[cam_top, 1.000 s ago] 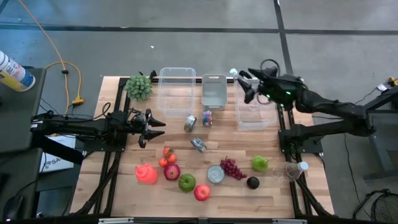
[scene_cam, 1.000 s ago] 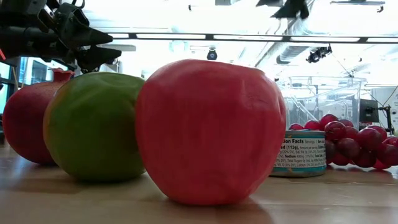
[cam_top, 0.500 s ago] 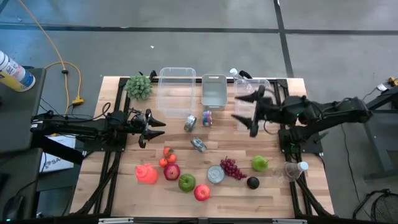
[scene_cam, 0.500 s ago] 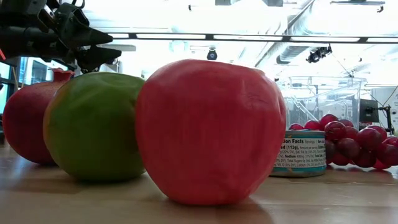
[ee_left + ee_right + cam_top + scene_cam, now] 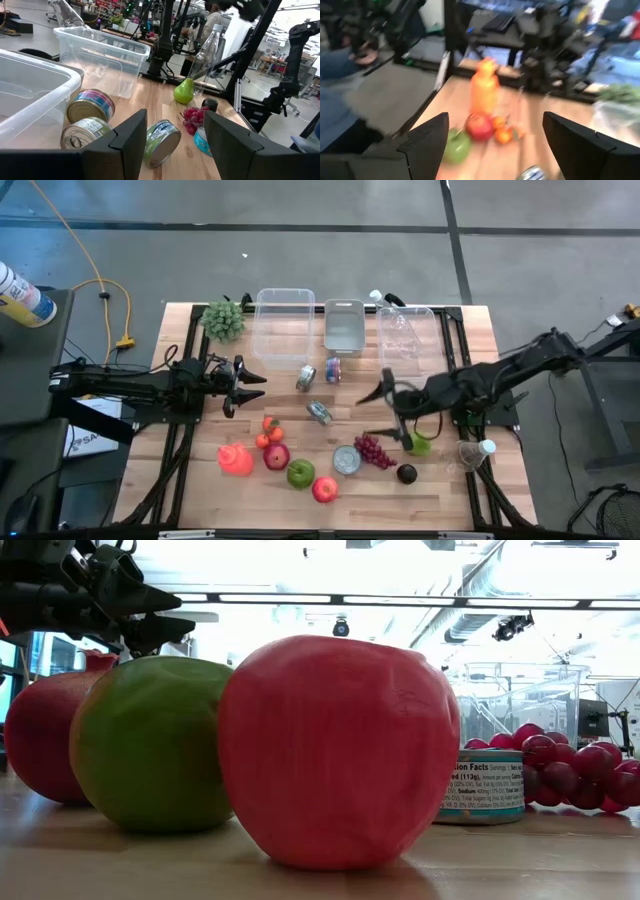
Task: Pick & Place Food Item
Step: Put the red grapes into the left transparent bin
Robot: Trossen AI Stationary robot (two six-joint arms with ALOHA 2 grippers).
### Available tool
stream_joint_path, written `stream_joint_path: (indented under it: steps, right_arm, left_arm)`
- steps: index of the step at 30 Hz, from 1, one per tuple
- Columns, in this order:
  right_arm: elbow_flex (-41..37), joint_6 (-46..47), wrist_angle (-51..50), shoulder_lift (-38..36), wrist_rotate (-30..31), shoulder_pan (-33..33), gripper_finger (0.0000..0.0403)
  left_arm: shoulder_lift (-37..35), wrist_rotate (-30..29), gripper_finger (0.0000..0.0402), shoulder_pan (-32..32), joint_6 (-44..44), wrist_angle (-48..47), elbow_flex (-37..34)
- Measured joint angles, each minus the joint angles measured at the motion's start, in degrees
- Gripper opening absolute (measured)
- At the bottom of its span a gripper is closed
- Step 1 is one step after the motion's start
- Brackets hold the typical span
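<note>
Food lies along the near part of the table: a red apple, a green apple, a pomegranate, tomatoes, red grapes, a green pear and a dark fruit. My right gripper hangs open in the air just on the far side of the grapes, beside the pear, its fingers pointing toward the table's left. It holds nothing. My left gripper waits open at the left, level, with nothing between its fingers.
Two clear bins with a grey bin between them stand along the far edge, with a green plant left of them. Several cans lie mid-table. A red bottle-shaped thing stands near left. A plastic bottle stands at the right edge.
My right gripper has swung from over the far right bin toward the table's near edge and sunk a little. It has turned on the way and now hangs by the grapes and pear, still open. Nothing on the table has moved.
</note>
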Motion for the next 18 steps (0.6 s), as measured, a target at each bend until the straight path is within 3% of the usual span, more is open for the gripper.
stream_joint_path:
  steps: [5,11,18]
  right_arm:
    - [0.0,4.7,-5.1,3.1,0.7,4.2,0.031]
    - [0.0,15.8,-15.6,6.2,6.1,8.2,0.031]
    - [0.0,25.6,-22.9,11.3,8.8,9.0,0.031]
  left_arm:
    - [0.0,0.0,0.0191,0.0,0.0,0.0,0.0]
    - [0.0,0.0,0.0191,0.0,0.0,0.0,0.0]
    - [0.0,0.7,0.0191,0.0,-1.4,0.0,0.0]
